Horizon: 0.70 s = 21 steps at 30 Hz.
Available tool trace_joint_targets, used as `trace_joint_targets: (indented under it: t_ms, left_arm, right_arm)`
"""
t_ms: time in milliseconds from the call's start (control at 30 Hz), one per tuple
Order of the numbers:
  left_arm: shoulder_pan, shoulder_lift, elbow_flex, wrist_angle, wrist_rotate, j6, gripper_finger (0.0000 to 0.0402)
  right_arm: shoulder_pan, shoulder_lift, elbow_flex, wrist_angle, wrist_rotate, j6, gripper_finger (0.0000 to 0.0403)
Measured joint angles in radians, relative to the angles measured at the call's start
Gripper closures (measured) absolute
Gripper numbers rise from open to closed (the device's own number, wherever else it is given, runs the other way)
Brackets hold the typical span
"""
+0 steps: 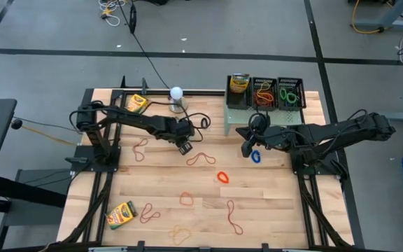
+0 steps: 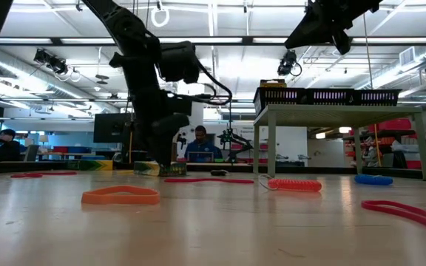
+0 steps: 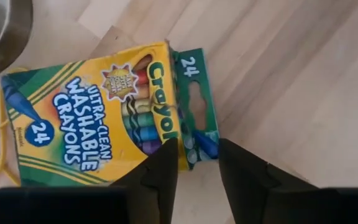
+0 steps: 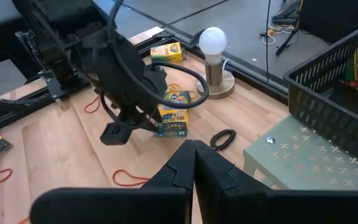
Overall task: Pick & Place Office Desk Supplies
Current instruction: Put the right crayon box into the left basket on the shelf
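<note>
From above, the left hand [image 1: 184,145] is seen over the middle of the wooden bench [image 1: 271,210], and the right hand [image 1: 248,148] is held just beside a blue rubber band [image 1: 256,157]. Three black mesh baskets [image 1: 266,93] are set in a row on a pale green riser [image 1: 231,120] at the far edge; a crayon box [image 1: 239,84] stands in the leftmost basket, and coloured bands are seen in the other two. Another crayon box [image 1: 137,103] lies near a white ball on a metal base [image 1: 177,96], and a third [image 1: 122,215] lies at the near left corner. Red, orange and tan rubber bands [image 1: 223,178] are scattered over the bench. In the low view, an orange band [image 2: 120,195] is seen nearest, a coiled red band [image 2: 295,185] farther back, and the riser [image 2: 339,112] with its baskets to the right; the left arm [image 2: 150,81] comes down behind them, and people are seen in the room beyond. In the left wrist view, the left hand [image 3: 197,171] is seen released, its fingers [image 3: 160,177] parted just above the end flap of a yellow-and-green crayon box [image 3: 98,118] lying flat on the wood; contact cannot be told. In the right wrist view, the right hand [image 4: 194,163] is seen clenched on nothing, the fingers pressed together, with the left arm [image 4: 120,74] above the same box [image 4: 174,112] farther off and a black band [image 4: 222,138] near the riser.
</note>
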Motion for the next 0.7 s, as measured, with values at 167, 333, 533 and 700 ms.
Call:
trace_joint_targets:
  t_ms: [167, 333, 533, 700]
  left_arm:
    - [-0.001, 0.008, 0.002, -0.003, -0.004, -0.018, 0.0335]
    - [-0.002, -0.036, 0.0, 0.001, 0.054, -0.023, 0.0394]
    - [-0.023, -0.17, 0.0, 0.06, 0.115, -0.129, 0.0397]
    - [-0.062, -0.256, 0.0, 0.151, 0.163, -0.227, 0.0398]
  right_arm:
    - [0.0, 0.0, 0.0, 0.0, 0.0, 0.001, 0.0392]
    - [0.0, 0.0, 0.0, 0.0, -0.003, 0.005, 0.0392]
    - [0.002, -0.019, 0.001, -0.008, -0.037, 0.077, 0.0392]
    - [0.044, -0.021, 0.001, -0.038, -0.044, 0.259, 0.0392]
